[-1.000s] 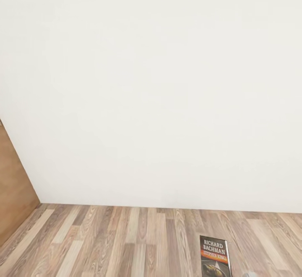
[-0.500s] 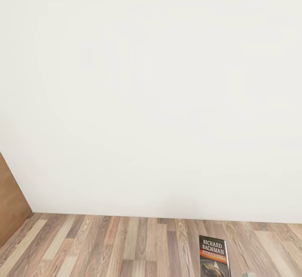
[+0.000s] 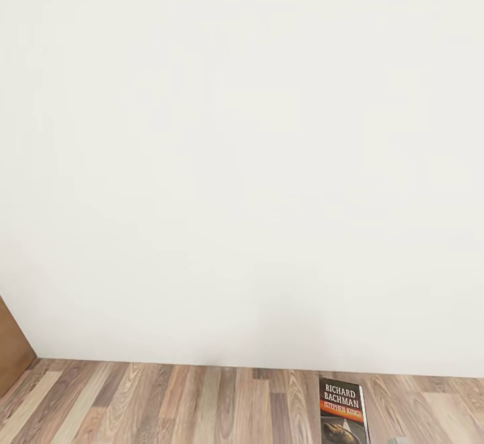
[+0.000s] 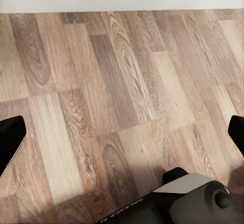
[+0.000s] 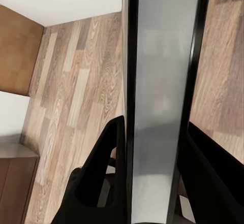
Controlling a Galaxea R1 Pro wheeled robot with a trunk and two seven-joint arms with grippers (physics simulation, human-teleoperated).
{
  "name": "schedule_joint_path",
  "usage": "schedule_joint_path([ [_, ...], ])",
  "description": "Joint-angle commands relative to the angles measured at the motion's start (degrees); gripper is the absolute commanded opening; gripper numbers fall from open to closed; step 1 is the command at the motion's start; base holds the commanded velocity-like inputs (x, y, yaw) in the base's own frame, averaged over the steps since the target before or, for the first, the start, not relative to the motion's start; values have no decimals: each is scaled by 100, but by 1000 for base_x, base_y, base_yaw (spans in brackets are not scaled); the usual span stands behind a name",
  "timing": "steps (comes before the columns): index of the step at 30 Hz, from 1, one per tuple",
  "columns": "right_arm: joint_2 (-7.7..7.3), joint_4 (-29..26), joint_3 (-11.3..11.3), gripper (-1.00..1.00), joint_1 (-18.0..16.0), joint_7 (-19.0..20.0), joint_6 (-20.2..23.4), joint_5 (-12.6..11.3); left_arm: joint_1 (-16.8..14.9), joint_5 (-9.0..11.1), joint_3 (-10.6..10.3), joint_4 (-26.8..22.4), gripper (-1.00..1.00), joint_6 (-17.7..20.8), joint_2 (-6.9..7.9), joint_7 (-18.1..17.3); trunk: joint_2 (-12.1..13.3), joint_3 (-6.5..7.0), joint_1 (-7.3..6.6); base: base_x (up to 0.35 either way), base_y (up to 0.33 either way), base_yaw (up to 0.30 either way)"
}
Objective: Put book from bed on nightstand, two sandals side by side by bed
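Note:
The book (image 3: pixel 343 410), black with white "RICHARD BACHMAN" lettering and an orange band, stands upright at the bottom right of the head view, in front of the plank floor. My right gripper (image 5: pixel 155 148) is shut on it. The right wrist view looks along the book's grey edge (image 5: pixel 160 82), with a black finger (image 5: pixel 109 153) on each side. My left gripper (image 4: pixel 122 135) is open above bare floor with nothing between its fingertips (image 4: pixel 10 140). The bed and sandals are out of view. I cannot tell whether a dark-brown wooden corner (image 5: pixel 12 183) is the nightstand.
A plain white wall (image 3: pixel 242 148) stands close ahead, meeting the wood-plank floor (image 3: pixel 168 404) low in the head view. A brown wooden panel (image 3: pixel 10 357) stands at the left, also seen as the panel (image 5: pixel 18 51). Part of my own body (image 4: pixel 193 198) hangs over the floor.
The whole head view has shifted: the wall takes up more, the floor strip sits lower and the brown panel has slid left and shrunk. The book keeps its place in the picture.

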Motion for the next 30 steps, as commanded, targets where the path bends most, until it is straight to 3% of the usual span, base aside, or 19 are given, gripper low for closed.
schedule_joint_path([
  [1, -3, 0, 29, -100, -7, 25, 9, -66, -5, -14, -13, 3, 100, -34, 2, 2, -10, -11, 6, 332, 0, 0],
  [20, -3, 0, 25, -100, -4, 41, 9, -65, -5, -16, -13, 3, 100, -34, 2, 2, -10, -11, 6, 329, 0, -5],
  [30, -3, -8, 32, -100, -7, 49, 16, -65, -5, -14, -13, 3, 100, -34, 2, 2, -10, 14, 6, 63, 0, -185],
])
